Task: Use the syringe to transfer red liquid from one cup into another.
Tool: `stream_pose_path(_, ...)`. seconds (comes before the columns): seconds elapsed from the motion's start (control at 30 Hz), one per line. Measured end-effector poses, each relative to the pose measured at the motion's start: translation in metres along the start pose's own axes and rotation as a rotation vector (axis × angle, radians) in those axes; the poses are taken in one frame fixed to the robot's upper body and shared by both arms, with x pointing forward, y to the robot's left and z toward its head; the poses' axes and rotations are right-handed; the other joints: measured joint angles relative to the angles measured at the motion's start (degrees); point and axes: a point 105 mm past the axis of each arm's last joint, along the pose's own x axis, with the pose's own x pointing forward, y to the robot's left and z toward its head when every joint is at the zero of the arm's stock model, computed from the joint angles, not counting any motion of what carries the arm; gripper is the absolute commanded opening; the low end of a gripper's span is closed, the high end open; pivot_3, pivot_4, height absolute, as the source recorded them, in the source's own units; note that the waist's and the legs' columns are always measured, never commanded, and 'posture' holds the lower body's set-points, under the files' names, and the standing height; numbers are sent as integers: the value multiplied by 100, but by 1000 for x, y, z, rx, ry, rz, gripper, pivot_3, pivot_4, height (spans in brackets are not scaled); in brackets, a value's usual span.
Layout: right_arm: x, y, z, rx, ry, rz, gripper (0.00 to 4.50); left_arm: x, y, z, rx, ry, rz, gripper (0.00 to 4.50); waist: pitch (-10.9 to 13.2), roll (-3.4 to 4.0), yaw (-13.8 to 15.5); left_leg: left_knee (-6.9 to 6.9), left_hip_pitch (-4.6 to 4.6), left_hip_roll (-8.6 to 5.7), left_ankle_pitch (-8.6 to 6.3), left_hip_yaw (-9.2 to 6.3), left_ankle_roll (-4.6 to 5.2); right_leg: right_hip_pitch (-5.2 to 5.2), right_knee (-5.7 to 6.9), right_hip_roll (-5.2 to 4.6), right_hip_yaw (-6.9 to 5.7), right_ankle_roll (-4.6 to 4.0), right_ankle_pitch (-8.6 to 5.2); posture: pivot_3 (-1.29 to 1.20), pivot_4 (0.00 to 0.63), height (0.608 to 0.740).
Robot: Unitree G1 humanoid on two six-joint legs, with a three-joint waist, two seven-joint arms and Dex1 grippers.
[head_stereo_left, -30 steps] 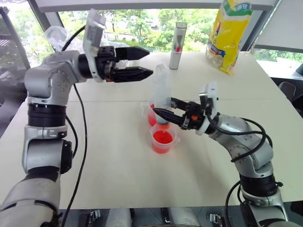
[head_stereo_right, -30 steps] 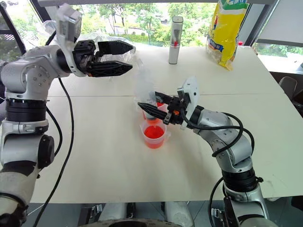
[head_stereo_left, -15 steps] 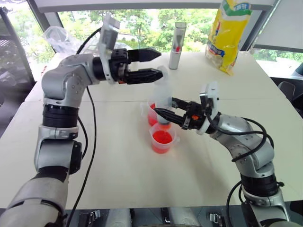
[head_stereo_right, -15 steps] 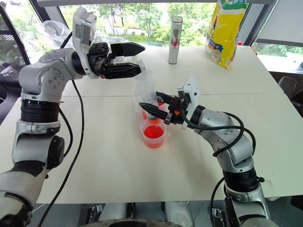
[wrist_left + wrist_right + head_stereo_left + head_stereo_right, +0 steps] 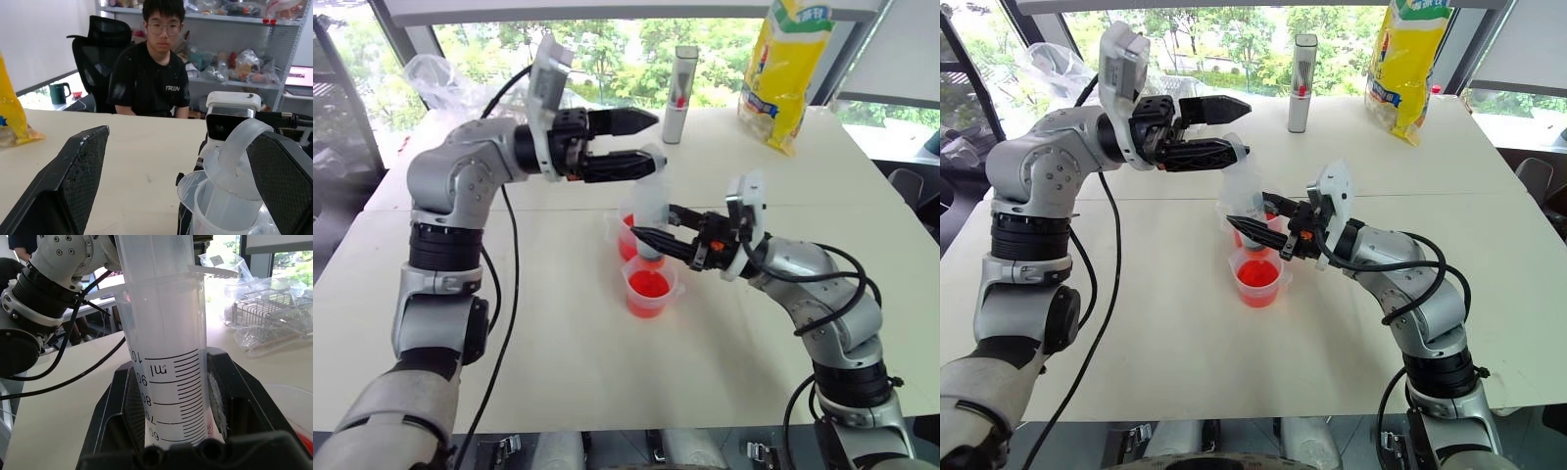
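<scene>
right claw (image 5: pixel 648 235): clamped on upright syringe (image 5: pixel 649 201) barrel | syringe: tip above front cup (image 5: pixel 648 286) of red liquid (image 5: pixel 647 284), in front of rear cup | left claw (image 5: pixel 649 143): spread wide, bracketing plunger top, gripping nothing

White table (image 5: pixel 558 333), two cups of red liquid (image 5: pixel 649 285) mid-table, grey cylinder (image 5: pixel 683 80), yellow bag (image 5: pixel 790 69) at far edge

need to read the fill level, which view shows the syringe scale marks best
The right wrist view: the syringe barrel stands close up, its printed marks readable, clamped in the right gripper. The eye views show the syringe small, above the cups, marks unreadable. The left wrist view shows its plunger top.
</scene>
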Motion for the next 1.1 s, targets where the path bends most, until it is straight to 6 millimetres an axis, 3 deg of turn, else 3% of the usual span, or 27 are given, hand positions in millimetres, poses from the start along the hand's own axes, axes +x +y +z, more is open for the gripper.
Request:
stream_pose_path(0.03,0,0,0,0,0,0,1387,0,0,0,0,0,0,4447,0,0,0,0,0,0,0,0,0,0,0,0,0,0,0,0,150,740)
stream_pose_path(0.1,0,-1,0,1,1,-6,1387,0,-1,0,4,2,-5,3612,0,0,0,0,0,0,0,-1,0,0,0,0,0,0,0,0,150,740)
stream_pose_path(0.33,-1,-5,-2,12,12,-35,1387,4,-7,-3,20,17,-45,154,0,0,-1,0,0,0,0,0,0,0,0,0,0,0,0,0,150,740)
stream_pose_path(1.1,2,-1,-3,49,32,0,1387,1,-11,-16,52,91,-50,21,0,0,-3,-1,1,0,0,-1,0,0,0,0,0,0,0,0,150,740)
